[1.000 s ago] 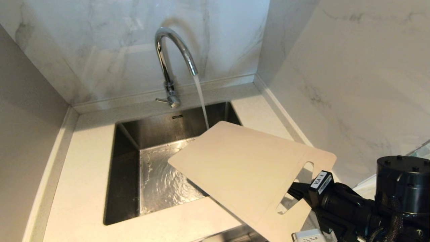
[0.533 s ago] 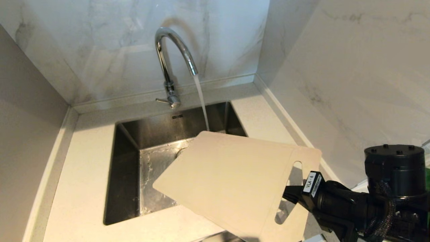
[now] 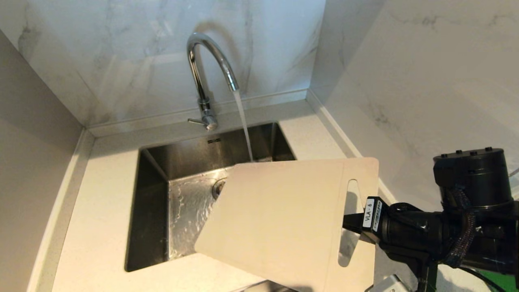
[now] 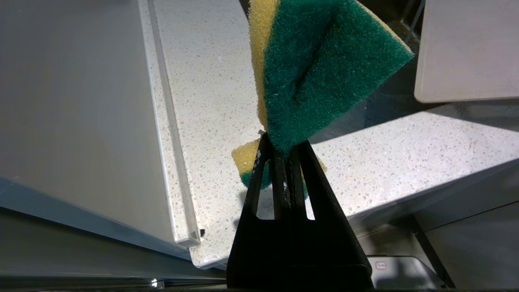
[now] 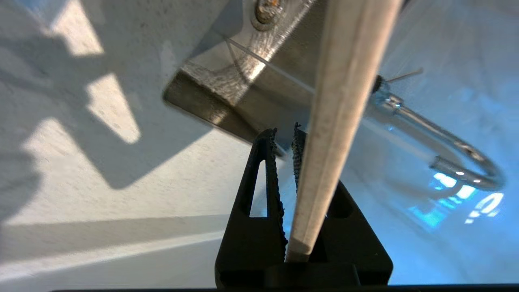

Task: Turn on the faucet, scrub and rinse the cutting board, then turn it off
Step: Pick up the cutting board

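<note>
Sink [image 3: 154, 170]: sponge [image 4: 324, 69] in L wrist only

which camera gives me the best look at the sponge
The left wrist view: the yellow and green sponge is in its upper middle, pinched in the left gripper above the countertop. The head view and right wrist view show none of it.

White marble-veined wall panels [image 3: 134, 52] meet in a corner behind a pale speckled bench [image 3: 97, 211]. A steel sink basin [image 3: 154, 194] is set into the bench, its floor wet and glinting. Soft light throws pale reflections across the right-hand wall [image 3: 425, 81].
</note>
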`<state>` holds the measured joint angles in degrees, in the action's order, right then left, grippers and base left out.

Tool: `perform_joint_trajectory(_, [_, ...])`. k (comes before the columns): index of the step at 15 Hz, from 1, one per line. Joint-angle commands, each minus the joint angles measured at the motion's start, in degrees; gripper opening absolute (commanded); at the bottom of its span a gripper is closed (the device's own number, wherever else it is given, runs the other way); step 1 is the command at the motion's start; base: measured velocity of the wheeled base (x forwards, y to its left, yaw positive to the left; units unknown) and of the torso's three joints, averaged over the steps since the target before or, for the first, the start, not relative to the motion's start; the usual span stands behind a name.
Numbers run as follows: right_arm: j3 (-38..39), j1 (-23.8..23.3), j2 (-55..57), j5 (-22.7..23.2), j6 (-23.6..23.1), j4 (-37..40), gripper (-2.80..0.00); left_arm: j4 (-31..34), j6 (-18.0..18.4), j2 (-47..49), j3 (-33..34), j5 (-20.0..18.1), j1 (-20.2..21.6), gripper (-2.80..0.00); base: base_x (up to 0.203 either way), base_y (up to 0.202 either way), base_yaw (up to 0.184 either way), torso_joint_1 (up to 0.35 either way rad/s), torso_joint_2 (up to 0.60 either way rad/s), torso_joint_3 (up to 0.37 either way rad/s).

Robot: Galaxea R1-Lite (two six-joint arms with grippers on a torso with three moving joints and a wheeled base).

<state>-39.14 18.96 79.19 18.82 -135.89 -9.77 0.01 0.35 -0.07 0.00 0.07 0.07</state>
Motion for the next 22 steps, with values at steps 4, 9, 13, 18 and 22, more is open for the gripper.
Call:
perform_joint_trajectory(4, [-3.76,-1.81,1.62,-0.51,-3.42,3.35,-2.80,-0.01,-0.09,0.07,0.09,0.01,0.01,-2.80,0.000,0.000,0.000,0.000,0.00,0.000])
perform_joint_trajectory(9, [-13.72,-3.52,4.98,0.36,-8.58,15.72,-2.80,-0.10,-0.27,0.07,0.09,0.01,0.01,-2.80,0.000,0.000,0.000,0.000,0.00,0.000])
perform_joint_trajectory(13, [-14.68,-3.94,7.12,3.82,-9.05,14.56,-2.80,-0.10,-0.27,0.07,0.09,0.01,0.01,-2.80,0.000,0.000,0.000,0.000,0.00,0.000])
perform_joint_trajectory(18, [-16.80,-5.46,11.84,10.64,-10.08,8.35,-2.80,-0.10,-0.27,0.07,0.09,0.01,0.01,-2.80,0.000,0.000,0.000,0.000,0.00,0.000])
perform_joint_trajectory(22, [-20.65,-7.60,14.17,14.76,-10.07,12.01,-2.80,-0.10,-0.27,0.07,0.09,0.01,0.01,-2.80,0.000,0.000,0.000,0.000,0.00,0.000])
